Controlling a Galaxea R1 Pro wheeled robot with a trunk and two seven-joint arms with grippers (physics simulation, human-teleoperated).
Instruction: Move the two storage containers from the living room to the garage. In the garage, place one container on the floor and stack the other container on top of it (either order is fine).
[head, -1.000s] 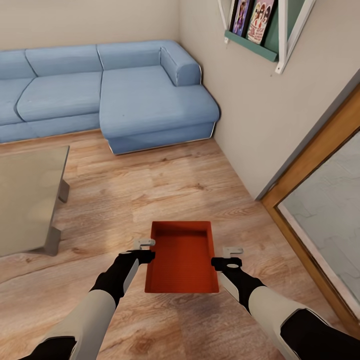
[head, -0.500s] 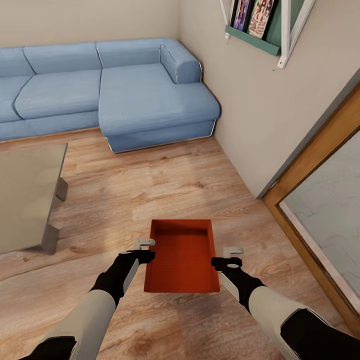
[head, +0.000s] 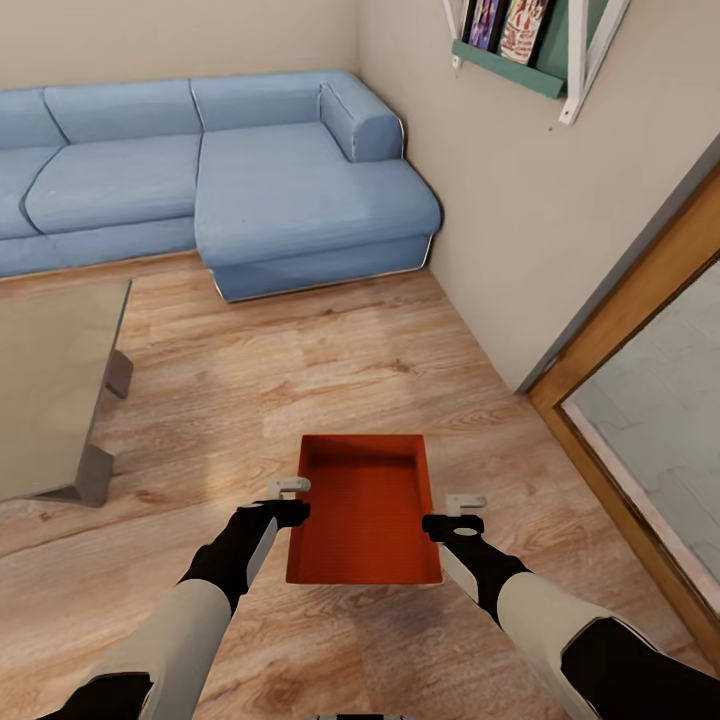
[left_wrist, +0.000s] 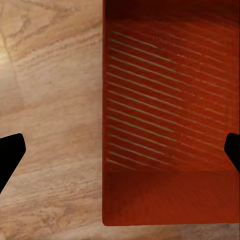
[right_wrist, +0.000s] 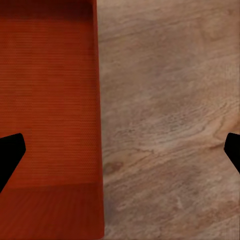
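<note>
Room: the living room, with wood-plank floor (head: 330, 370) and beige walls.
Sofa: blue sectional sofa (head: 220, 180) along the far wall and into the corner.
Doorway: wood-framed opening (head: 640, 400) at the robot's right, with paler grey flooring beyond it.
Low table: grey table (head: 50, 390) at the robot's left, well apart from the arms.
Wall shelf: green shelf (head: 520, 60) with picture books, high on the right-hand wall.
Storage container: one orange-red open-topped storage container (head: 365, 510) between the two arms, standing on the planks, its long side walls at the grippers; nothing lies in it.
Left gripper (head: 288, 500): at the container's left wall, fingers spread wide, straddling that wall in the left wrist view.
Right gripper (head: 458, 512): at the right wall, fingers likewise spread, wall between them.
Step in hand: lowering the open grippers toward the first container on the floor; it is not yet held.
Next move: likely going further down to the container, then closing the grippers on its walls.
</note>
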